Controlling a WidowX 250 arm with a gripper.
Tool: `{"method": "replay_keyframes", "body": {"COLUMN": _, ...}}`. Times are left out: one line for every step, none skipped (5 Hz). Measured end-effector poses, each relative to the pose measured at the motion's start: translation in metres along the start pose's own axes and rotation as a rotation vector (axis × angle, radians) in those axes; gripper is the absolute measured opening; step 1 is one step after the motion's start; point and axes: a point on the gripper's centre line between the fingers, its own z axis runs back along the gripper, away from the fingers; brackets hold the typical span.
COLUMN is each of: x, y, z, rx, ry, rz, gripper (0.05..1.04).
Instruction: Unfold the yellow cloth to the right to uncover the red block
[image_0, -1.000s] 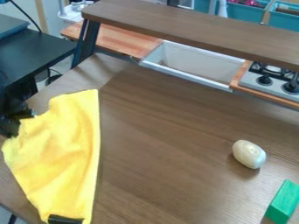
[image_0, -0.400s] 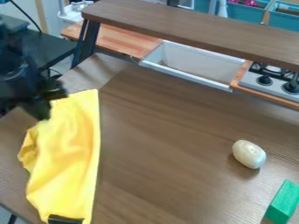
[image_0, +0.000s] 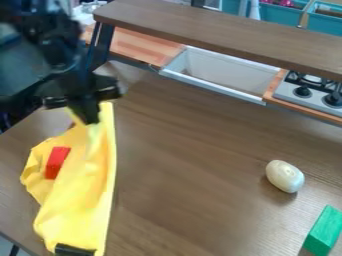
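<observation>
One red block (image_0: 57, 162) sits exposed on the yellow cloth (image_0: 75, 215) at left, seemingly because the gripper (image_0: 87, 119), jaws clamped on its far end, holds that raised.

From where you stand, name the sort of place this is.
Likely a robot test area built around a toy kitchen: a white sink basin, a small stove with black knobs, and a black robot arm over a wooden table.

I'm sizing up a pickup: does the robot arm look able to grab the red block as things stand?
Probably not yet: the claw seems to be holding the yellow cloth, though the red block lies close by with its top uncovered.
</observation>
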Motion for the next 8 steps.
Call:
{"method": "replay_keyframes", "body": {"x": 0.002, "y": -0.028, "z": 0.0, "rx": 0.002, "ry": 0.007, "rz": 0.009, "gripper": 0.05}}
{"method": "replay_keyframes", "body": {"x": 0.0, "y": -0.049, "z": -0.009, "rx": 0.024, "ry": 0.018, "rz": 0.013, "gripper": 0.05}}
{"method": "replay_keyframes", "body": {"x": 0.0, "y": -0.066, "z": -0.014, "rx": 0.039, "ry": 0.02, "rz": 0.009, "gripper": 0.05}}
{"method": "replay_keyframes", "body": {"x": -0.003, "y": -0.088, "z": -0.022, "rx": 0.053, "ry": 0.017, "rz": -0.02, "gripper": 0.05}}
{"method": "replay_keyframes", "body": {"x": 0.0, "y": -0.106, "z": -0.025, "rx": 0.055, "ry": 0.014, "rz": -0.032, "gripper": 0.05}}
{"method": "replay_keyframes", "body": {"x": 0.004, "y": -0.119, "z": -0.031, "rx": 0.057, "ry": 0.025, "rz": -0.031, "gripper": 0.05}}
{"method": "replay_keyframes", "body": {"x": 0.009, "y": -0.133, "z": -0.038, "rx": 0.061, "ry": 0.028, "rz": -0.029, "gripper": 0.05}}
{"method": "replay_keyframes", "body": {"x": 0.009, "y": -0.145, "z": -0.046, "rx": 0.063, "ry": 0.036, "rz": -0.056, "gripper": 0.05}}
